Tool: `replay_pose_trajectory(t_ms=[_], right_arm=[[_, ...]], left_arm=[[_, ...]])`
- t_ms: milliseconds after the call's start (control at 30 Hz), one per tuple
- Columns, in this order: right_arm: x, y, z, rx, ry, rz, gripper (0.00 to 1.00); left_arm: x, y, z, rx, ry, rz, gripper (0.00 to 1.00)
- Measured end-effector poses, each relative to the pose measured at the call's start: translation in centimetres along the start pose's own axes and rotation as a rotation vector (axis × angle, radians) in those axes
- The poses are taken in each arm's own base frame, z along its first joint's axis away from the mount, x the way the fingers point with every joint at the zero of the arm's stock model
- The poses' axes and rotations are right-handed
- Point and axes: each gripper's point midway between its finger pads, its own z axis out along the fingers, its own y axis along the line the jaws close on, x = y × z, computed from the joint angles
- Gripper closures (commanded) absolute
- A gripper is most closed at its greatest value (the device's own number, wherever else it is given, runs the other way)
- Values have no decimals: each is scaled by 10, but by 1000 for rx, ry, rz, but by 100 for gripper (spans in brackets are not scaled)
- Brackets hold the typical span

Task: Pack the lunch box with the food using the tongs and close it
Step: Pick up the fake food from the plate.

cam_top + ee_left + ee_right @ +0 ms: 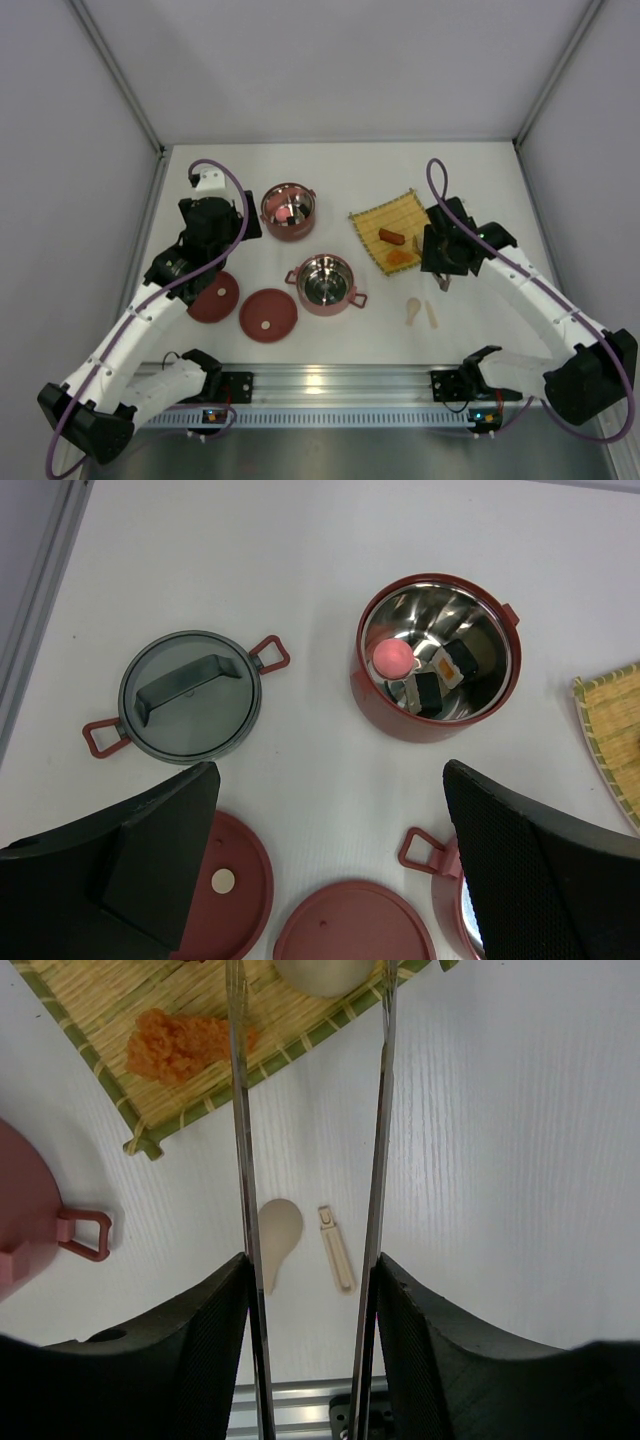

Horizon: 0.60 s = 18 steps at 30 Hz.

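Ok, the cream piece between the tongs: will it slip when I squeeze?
Possibly. The cream piece looks smooth and rounded, so the thin metal tongs may squirt it out. It seems small, so probably light. The ribbed mat should keep it from sliding away.

A square yellow woven bamboo mat (374,218) with green edging is lying askew on the white worktop (330,175). Nearer the ribbed aluminium rail (340,380), a small beige spoon (413,311) and a short beige stick (432,314) are resting side by side, not touching, near the mat's corner.
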Motion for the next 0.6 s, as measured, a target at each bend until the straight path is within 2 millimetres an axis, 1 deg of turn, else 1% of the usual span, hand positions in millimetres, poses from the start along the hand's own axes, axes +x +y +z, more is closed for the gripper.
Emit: replay_pose_trajectory(t_ms=[233, 400, 500, 600], right_arm=[[-6, -5, 3, 7, -16, 19, 49], [-6, -7, 7, 9, -15, 23, 51], [-8, -7, 8, 5, -22, 19, 54], [-8, -6, 9, 3, -18, 11, 63]], left_arm=[[0, 0, 0, 0, 0, 0, 1], [0, 0, 0, 0, 0, 0, 1], [0, 0, 0, 0, 0, 0, 1], [0, 0, 0, 0, 0, 0, 1]])
